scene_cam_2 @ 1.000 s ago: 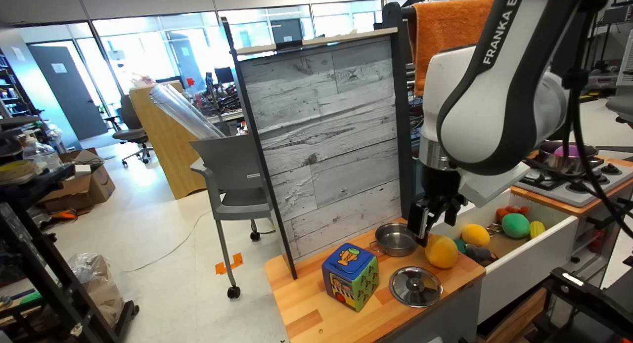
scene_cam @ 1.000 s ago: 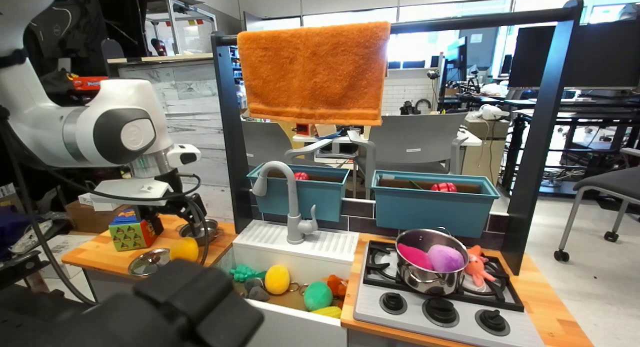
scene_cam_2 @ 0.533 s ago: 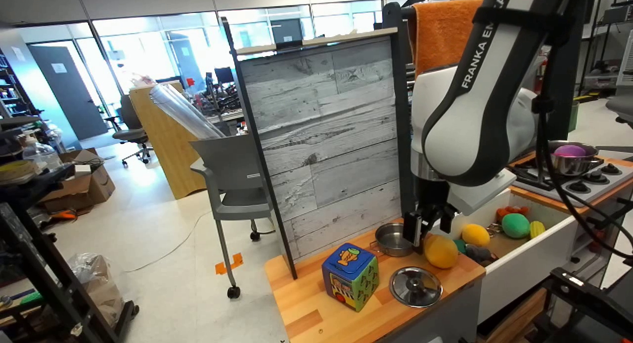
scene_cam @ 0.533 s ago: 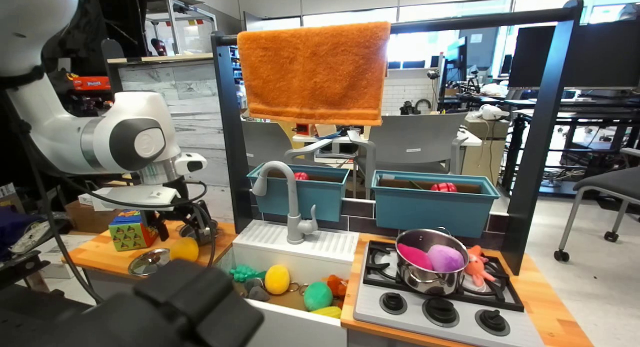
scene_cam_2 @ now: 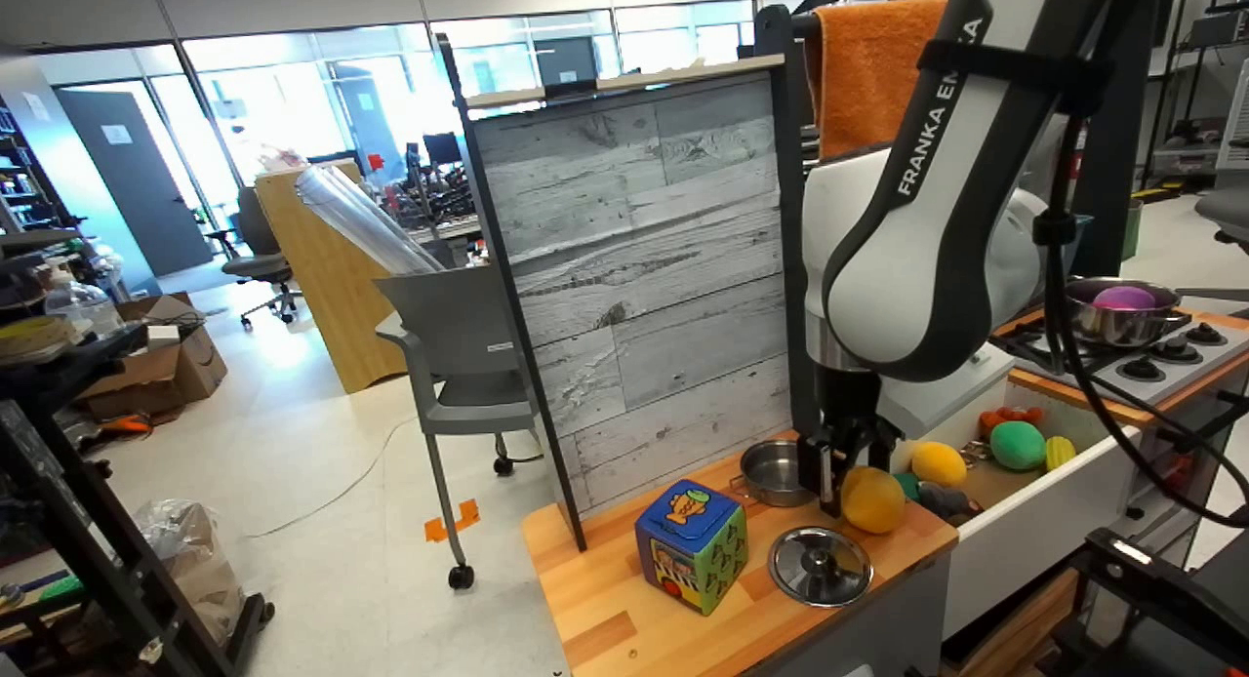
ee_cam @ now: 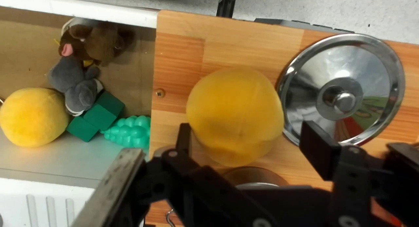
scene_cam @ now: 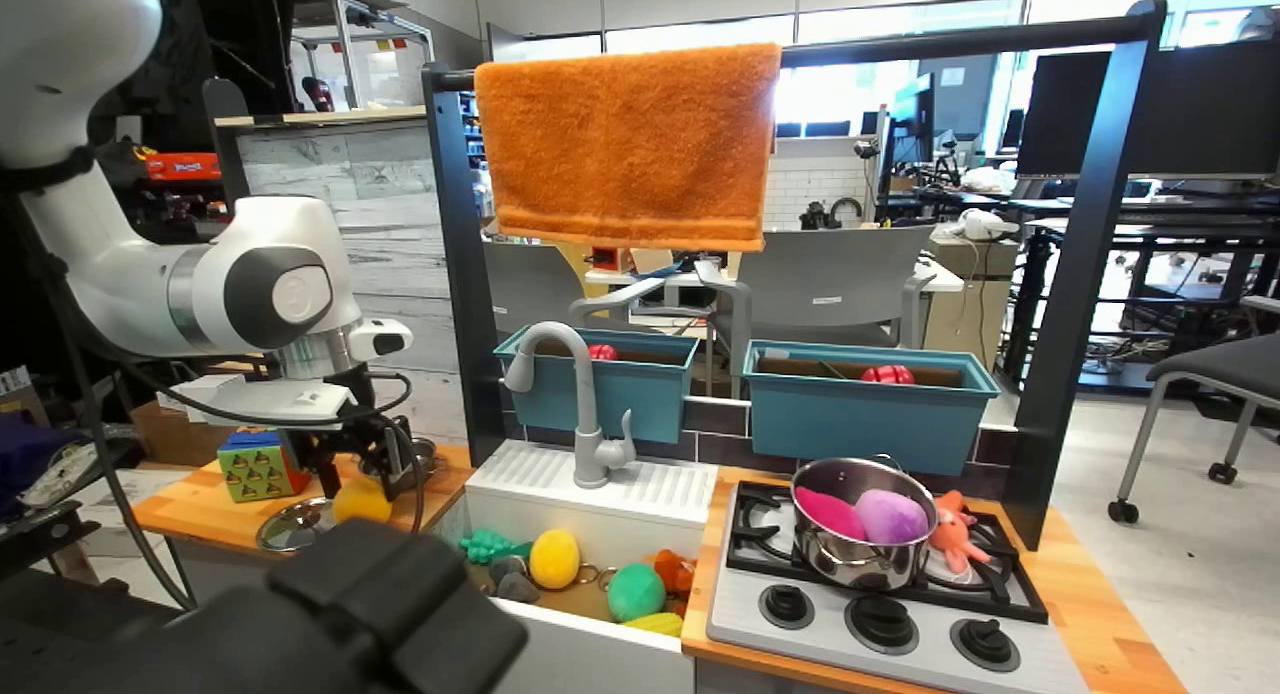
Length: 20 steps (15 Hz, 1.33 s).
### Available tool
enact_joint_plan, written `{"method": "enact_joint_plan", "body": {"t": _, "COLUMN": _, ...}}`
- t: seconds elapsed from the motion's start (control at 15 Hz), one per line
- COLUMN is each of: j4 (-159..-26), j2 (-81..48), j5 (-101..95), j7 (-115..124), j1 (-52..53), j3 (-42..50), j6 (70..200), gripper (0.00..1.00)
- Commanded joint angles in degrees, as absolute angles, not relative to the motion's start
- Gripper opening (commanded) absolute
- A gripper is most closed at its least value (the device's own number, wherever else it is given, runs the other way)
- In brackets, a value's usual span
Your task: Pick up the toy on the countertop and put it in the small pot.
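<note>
The yellow-orange rounded toy (ee_cam: 235,106) sits on the wooden countertop (scene_cam_2: 605,599), close beside the metal lid. It also shows in both exterior views (scene_cam: 362,501) (scene_cam_2: 873,501). My gripper (ee_cam: 246,132) is open above the toy, with one finger by its left side in the wrist view and the other over the lid's edge, apart from the toy. The gripper is low over the toy in both exterior views (scene_cam: 362,474) (scene_cam_2: 854,472). The small silvery pot (scene_cam_2: 771,472) stands behind the toy, empty. In the wrist view the gripper hides most of the pot (ee_cam: 258,174).
The lid (scene_cam_2: 820,567) lies flat beside the toy. A multicoloured cube (scene_cam_2: 691,550) stands on the same countertop. The white sink (scene_cam: 590,654) with several soft toys adjoins the counter, with a grey faucet (scene_cam: 590,414). A larger pot (scene_cam: 865,559) stands on the stove.
My gripper has moved down over the toy, starting to close. The toy has shifted very slightly toward the counter's front edge.
</note>
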<state>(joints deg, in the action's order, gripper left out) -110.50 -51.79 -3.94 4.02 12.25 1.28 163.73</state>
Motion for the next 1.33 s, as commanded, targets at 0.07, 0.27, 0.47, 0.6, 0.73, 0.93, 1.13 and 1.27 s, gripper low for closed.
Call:
{"method": "enact_joint_plan", "body": {"t": 0.07, "j4": -109.0, "j2": -52.3, "j5": -3.7, "j7": 5.2, "j1": 12.5, "j3": 1.7, "j6": 162.5, "gripper": 0.44}}
{"method": "enact_joint_plan", "body": {"t": 0.27, "j4": -109.2, "j2": -51.9, "j5": -3.6, "j7": 6.2, "j1": 12.7, "j3": 2.2, "j6": 162.9, "gripper": 0.23}}
{"method": "enact_joint_plan", "body": {"t": 0.47, "j4": -110.3, "j2": -51.0, "j5": -3.4, "j7": 7.8, "j1": 13.0, "j3": 3.1, "j6": 164.6, "gripper": 0.04}}
{"method": "enact_joint_plan", "body": {"t": 0.6, "j4": -111.8, "j2": -49.7, "j5": -3.3, "j7": 9.1, "j1": 13.4, "j3": 3.8, "j6": 164.6, "gripper": 0.06}}
{"method": "enact_joint_plan", "body": {"t": 0.73, "j4": -113.0, "j2": -48.7, "j5": -3.5, "j7": 9.8, "j1": 13.4, "j3": 4.4, "j6": 164.3, "gripper": 0.04}}
{"method": "enact_joint_plan", "body": {"t": 0.93, "j4": -115.5, "j2": -46.8, "j5": -3.5, "j7": 9.3, "j1": 12.6, "j3": 4.2, "j6": 165.6, "gripper": 0.05}}
{"method": "enact_joint_plan", "body": {"t": 1.13, "j4": -118.3, "j2": -44.0, "j5": -3.2, "j7": 9.2, "j1": 12.1, "j3": 3.9, "j6": 167.6, "gripper": 0.05}}
{"method": "enact_joint_plan", "body": {"t": 1.27, "j4": -120.0, "j2": -42.0, "j5": -3.0, "j7": 8.9, "j1": 11.7, "j3": 3.4, "j6": 169.5, "gripper": 0.05}}
